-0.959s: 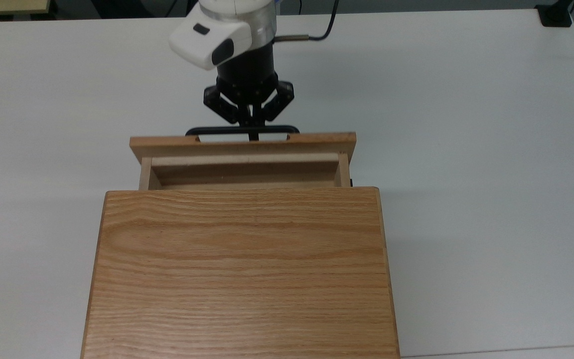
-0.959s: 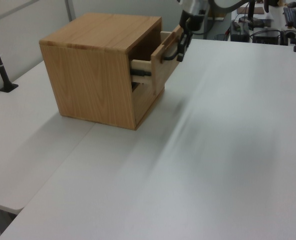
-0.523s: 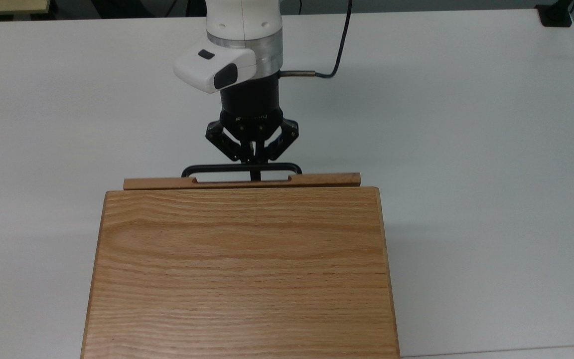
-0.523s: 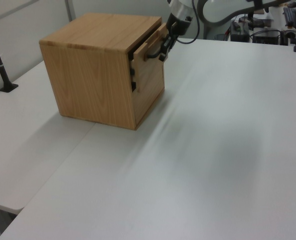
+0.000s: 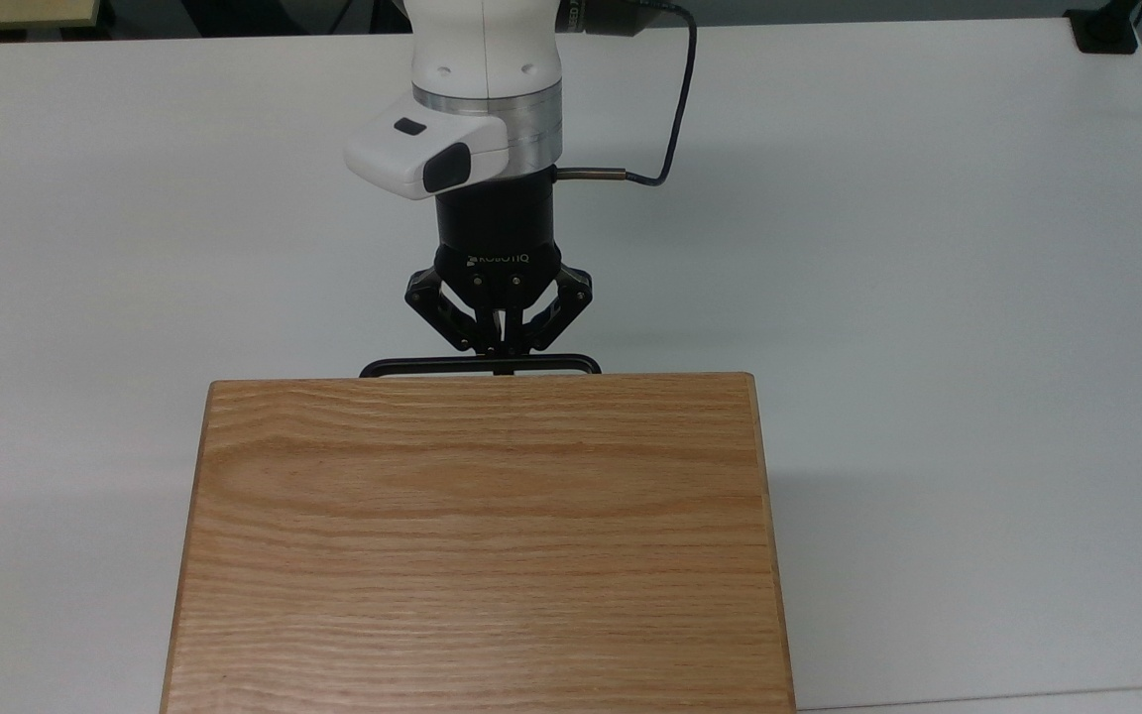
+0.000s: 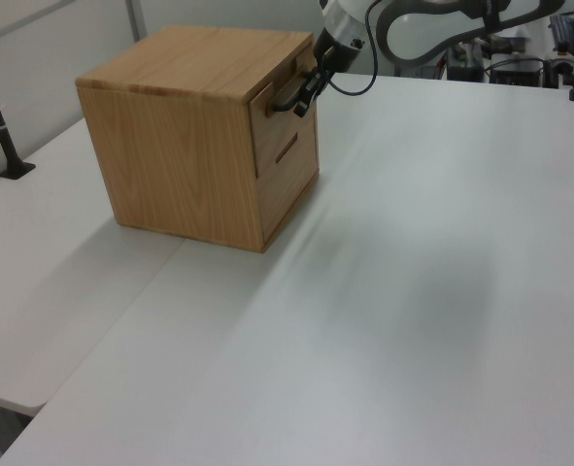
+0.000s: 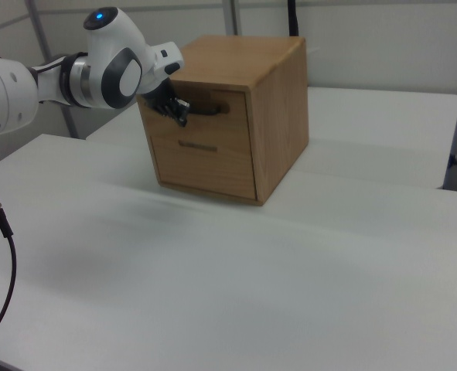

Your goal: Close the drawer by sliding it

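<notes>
since a second ago the drawer (image 6: 279,109) has slid from well out of the cabinet (image 5: 477,540) to fully in: the pale sides and the front panel's top edge that stood proud in the top view are gone under the oak top, and only the handle (image 5: 480,366) now pokes out past the cabinet's edge. the gripper (image 5: 499,349) has come forward with it.

in the top view the jaws are drawn together with their tips at the middle of the black bar, touching it; whether they pinch the bar or merely press against it is hard to judge from these angles, though they look closed on it. the drawer lies straight ahead of the jaws, along the direction the fingers point. the handle's long axis runs crosswise to the jaws, left to right in the top view, so the push went square to the bar and along the drawer's slide.

in the left view and the right view the upper drawer front (image 7: 206,117) sits about flush with the lower drawer front (image 7: 205,161) just beneath the jaws. by that, the slide seems finished; what remains is probably to let go and back straight away from the front.
</notes>
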You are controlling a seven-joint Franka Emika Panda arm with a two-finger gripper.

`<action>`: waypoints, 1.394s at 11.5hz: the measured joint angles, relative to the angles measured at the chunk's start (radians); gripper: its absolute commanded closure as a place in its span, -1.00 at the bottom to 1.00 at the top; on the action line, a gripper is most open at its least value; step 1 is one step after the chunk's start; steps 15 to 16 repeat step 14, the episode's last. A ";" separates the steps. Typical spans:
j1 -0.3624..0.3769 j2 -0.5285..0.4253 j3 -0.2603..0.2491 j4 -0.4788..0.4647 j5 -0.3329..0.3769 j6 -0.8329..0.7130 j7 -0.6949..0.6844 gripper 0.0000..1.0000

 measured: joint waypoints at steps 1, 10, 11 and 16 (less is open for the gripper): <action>0.000 0.000 0.000 0.000 0.000 0.000 0.000 1.00; -0.044 -0.208 -0.012 0.028 0.017 -0.786 -0.034 -1.00; -0.045 -0.221 -0.012 0.024 0.017 -0.805 -0.034 -1.00; -0.080 -0.271 -0.013 0.000 0.017 -0.836 -0.034 -1.00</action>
